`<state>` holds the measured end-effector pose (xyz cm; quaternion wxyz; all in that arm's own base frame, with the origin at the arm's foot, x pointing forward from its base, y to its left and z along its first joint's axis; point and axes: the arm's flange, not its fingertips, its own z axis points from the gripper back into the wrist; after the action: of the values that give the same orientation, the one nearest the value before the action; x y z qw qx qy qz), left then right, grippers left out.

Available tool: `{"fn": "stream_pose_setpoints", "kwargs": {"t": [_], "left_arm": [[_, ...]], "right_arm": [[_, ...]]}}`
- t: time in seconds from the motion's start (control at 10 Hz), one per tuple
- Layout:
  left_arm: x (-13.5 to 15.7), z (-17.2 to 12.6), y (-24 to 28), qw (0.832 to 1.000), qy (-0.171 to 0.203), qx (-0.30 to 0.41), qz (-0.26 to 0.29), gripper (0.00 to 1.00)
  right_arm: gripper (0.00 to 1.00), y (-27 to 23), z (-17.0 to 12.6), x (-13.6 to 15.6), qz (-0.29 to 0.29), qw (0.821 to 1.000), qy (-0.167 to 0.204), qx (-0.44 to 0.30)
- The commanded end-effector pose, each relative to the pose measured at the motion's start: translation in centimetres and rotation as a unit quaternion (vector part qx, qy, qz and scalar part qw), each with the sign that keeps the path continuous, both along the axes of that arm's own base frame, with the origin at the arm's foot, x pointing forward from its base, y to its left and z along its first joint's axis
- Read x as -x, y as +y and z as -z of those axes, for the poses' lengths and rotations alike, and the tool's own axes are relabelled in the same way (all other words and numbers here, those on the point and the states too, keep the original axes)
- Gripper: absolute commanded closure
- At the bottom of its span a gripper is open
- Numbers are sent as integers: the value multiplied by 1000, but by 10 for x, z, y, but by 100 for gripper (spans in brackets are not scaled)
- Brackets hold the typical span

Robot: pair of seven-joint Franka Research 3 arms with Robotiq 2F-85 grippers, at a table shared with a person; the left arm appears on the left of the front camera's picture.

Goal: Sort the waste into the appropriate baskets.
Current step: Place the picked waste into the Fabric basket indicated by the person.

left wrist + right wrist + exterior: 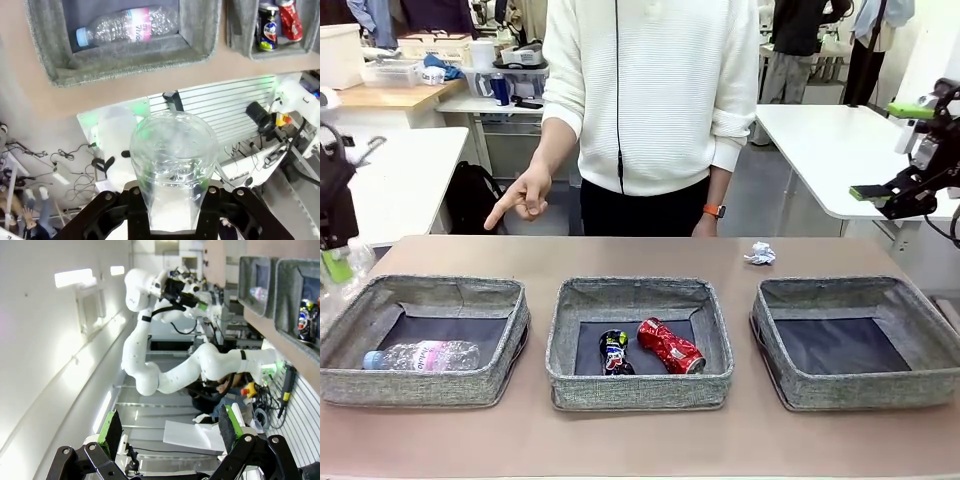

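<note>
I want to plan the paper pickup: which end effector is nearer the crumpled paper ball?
Right. The right end effector hangs open beyond the table's right edge, near the paper ball; the left end effector, holding a clear cup, sits far left.

Left gripper (172, 200) jaws clamped; right gripper (170, 427) jaws spread wide.

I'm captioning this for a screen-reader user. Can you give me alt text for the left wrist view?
The left gripper is closed on a clear plastic cup, held out past the table's edge. Farther off, a grey basket holds a clear bottle with a pink label, and a second basket holds a dark can and a red can.
</note>
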<state>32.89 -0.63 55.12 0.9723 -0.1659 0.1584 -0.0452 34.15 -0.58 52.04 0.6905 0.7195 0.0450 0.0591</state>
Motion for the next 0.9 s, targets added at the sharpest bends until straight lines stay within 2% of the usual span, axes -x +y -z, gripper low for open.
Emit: {"fn": "stream_pose_setpoints", "kwargs": {"t": [0.0, 0.1, 0.3, 0.5, 0.6, 0.8], "left_arm": [[2, 14, 0, 1000, -3, 0, -6, 63], [-10, 35, -6, 998, -61, 14, -26, 63], [-16, 84, 2, 991, -109, 69, -43, 63], [-14, 117, 7, 987, -130, 74, -49, 63], [-14, 121, 5, 984, -152, 77, -53, 63], [-21, 122, 4, 983, -151, 90, -56, 63]], "right_arm": [[0, 0, -3, 1, -4, 1000, -3, -3], [0, 0, -3, 1, -4, 1000, -3, -3], [0, 0, -3, 1, -4, 1000, -3, -3], [0, 0, -3, 1, -4, 1000, -3, -3], [0, 0, -3, 1, -4, 1000, -3, -3], [0, 0, -3, 1, -4, 1000, -3, -3]]}}
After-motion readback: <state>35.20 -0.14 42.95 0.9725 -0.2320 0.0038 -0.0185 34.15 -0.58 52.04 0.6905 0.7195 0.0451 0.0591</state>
